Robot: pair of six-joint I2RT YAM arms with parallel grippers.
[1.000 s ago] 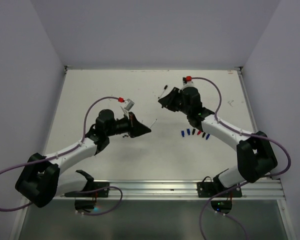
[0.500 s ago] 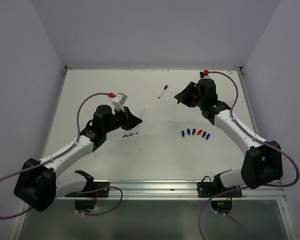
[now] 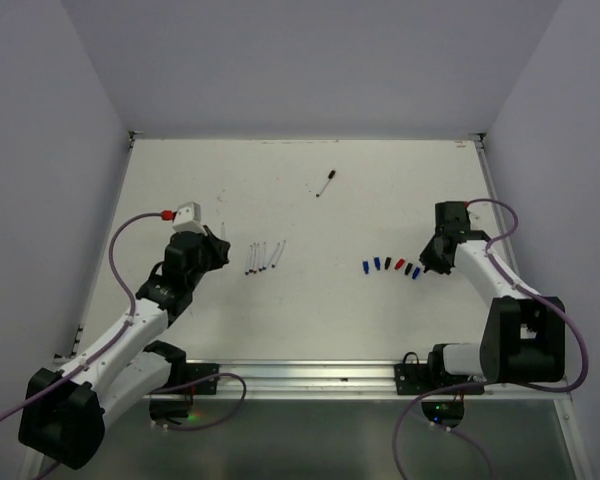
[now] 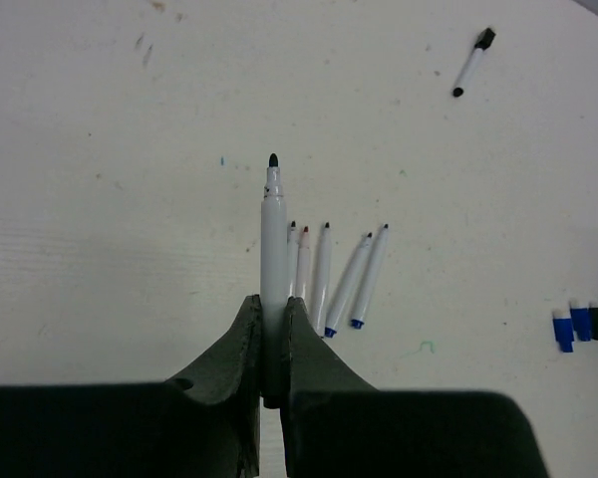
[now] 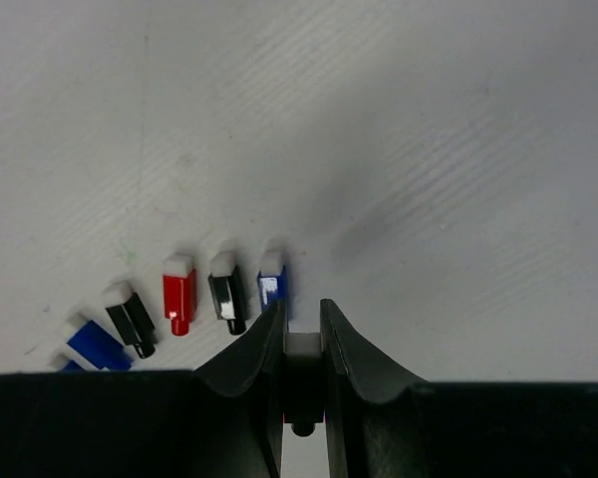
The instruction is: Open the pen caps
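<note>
White uncapped pen (image 4: pixel 272 239), clenched in the left claw (image 4: pixel 272 304), sits beside the row of bare pens (image 4: pixel 324 279), while the right claw (image 5: pixel 302 311) grasps what looks like a dark cap (image 5: pixel 301 358) beside the pen caps (image 5: pixel 178 292) at lower left, likely sorting each into its row.

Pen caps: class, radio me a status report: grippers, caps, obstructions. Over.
Left gripper shut on uncapped pen. Right gripper shut on a cap, beside cap row. Far pen looks still capped. Nothing in the way.
</note>
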